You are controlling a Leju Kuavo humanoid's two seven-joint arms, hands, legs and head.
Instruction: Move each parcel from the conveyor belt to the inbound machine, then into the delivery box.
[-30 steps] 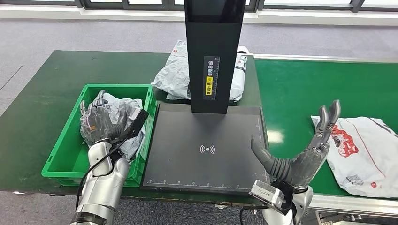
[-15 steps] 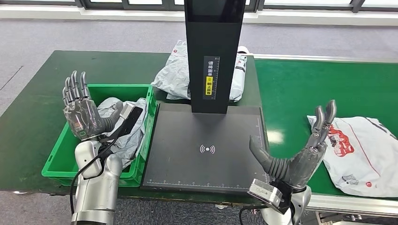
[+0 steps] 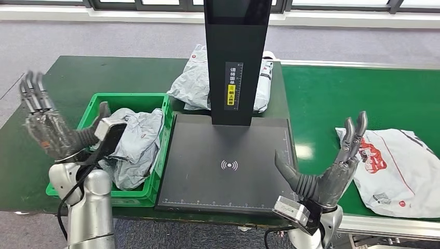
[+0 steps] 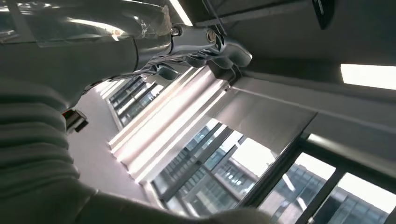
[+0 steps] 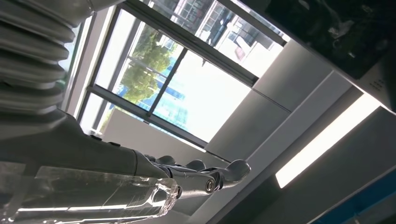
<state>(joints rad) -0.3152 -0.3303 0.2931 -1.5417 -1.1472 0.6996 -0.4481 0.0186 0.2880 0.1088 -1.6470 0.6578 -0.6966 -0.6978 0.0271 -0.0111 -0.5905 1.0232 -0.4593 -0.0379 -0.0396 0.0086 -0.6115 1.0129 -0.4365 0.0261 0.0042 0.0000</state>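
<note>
Head view, delivery box: green delivery box sits left of the inbound machine and holds a crumpled grey parcel, so one parcel looks fully handled.
Head view, inbound machine: black scan plate of the inbound machine lies bare beneath its upright black column; nothing is waiting there for a scan.
Head view, conveyor belt: white parcel with red print lies on the green conveyor belt at the right, not yet picked up; this one reads as next.
Head view, behind the column: grey-and-white parcel lies on the table partly hidden by the column; I cannot tell whether it has been scanned.
Head view, left hand: left hand is raised at the outer left side of the box, fingers spread, palm empty, clear of the parcel in the box.
Head view, right hand: right hand is held up between the scan plate and the white parcel, fingers apart, holding nothing, just beside the parcel's near edge but not touching it.
Left wrist view: ceiling, windows and the hand's pale fingers extended, nothing between them.
Right wrist view: windows, a ceiling light and extended fingers, also empty.
Remaining, as a judgement: lift the white parcel, lay it on the plate, then pass it to the box.
</note>
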